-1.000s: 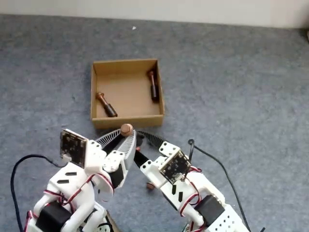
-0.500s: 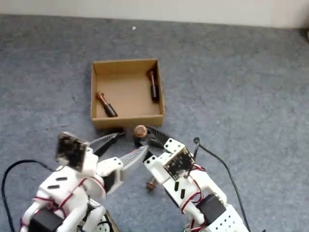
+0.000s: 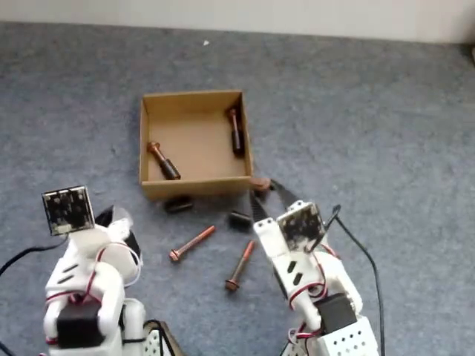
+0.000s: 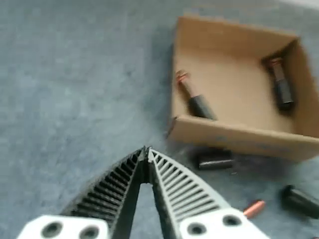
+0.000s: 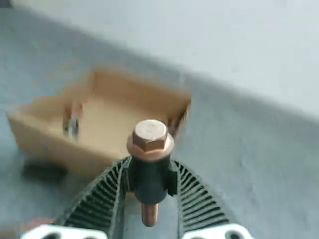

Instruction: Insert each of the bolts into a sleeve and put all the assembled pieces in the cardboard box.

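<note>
Grey carpeted tabletop (image 3: 371, 111): right fingers (image 5: 107, 195) grip a sleeved bolt (image 5: 150, 149), axis upright, just beside the cardboard box (image 3: 194, 186) at its lower-right corner; the box interior lies up-left. Left fingers (image 4: 169, 185) closed, empty, farther off.

"Where does the open brown cardboard box (image 3: 194, 99) sit?"

"On the grey carpeted worktop (image 3: 386, 111), behind both arms. Inside, one copper bolt in a black sleeve (image 3: 162, 161) lies at the left. A second assembled piece (image 3: 236, 131) lies along the right wall."

"And outside?"

"A short black empty sleeve (image 3: 178, 204) lies just before the front wall, and another empty sleeve (image 3: 239, 219) lies to its right. Nearer the arms lie a loose copper bolt (image 3: 192, 243) and, to its right, a second loose bolt (image 3: 240, 265). The right claw (image 5: 149, 167) holds a sleeved bolt (image 5: 149, 142) at the box's front right corner."
</note>
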Robot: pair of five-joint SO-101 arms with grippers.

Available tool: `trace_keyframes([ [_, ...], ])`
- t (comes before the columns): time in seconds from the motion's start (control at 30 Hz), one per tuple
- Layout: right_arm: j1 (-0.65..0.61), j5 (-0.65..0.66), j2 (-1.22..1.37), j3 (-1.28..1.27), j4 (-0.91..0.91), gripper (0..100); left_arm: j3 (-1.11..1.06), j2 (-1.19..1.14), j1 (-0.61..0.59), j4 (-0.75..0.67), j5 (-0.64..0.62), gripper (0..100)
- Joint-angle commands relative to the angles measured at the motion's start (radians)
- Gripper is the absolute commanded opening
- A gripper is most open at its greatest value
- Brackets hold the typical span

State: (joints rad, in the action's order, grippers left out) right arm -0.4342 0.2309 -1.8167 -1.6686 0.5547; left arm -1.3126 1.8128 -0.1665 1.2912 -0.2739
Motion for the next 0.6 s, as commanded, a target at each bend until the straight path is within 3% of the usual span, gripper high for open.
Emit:
trace_keyframes([
  [0.0,0.027,-0.049,-0.016,0.082,0.163,0.5,-0.136,-0.005,-0.107,-0.006,0.012,1],
  [0.1,0.022,-0.115,-0.015,0.197,0.22,0.5,-0.226,-0.005,-0.111,-0.038,0.012,1],
  [0.27,0.021,-0.12,0.036,0.329,0.22,0.5,-0.311,-0.005,-0.116,-0.097,0.012,1],
  [0.57,-0.035,-0.124,0.541,0.588,0.082,0.5,-0.352,-0.005,-0.11,-0.12,0.012,1],
])
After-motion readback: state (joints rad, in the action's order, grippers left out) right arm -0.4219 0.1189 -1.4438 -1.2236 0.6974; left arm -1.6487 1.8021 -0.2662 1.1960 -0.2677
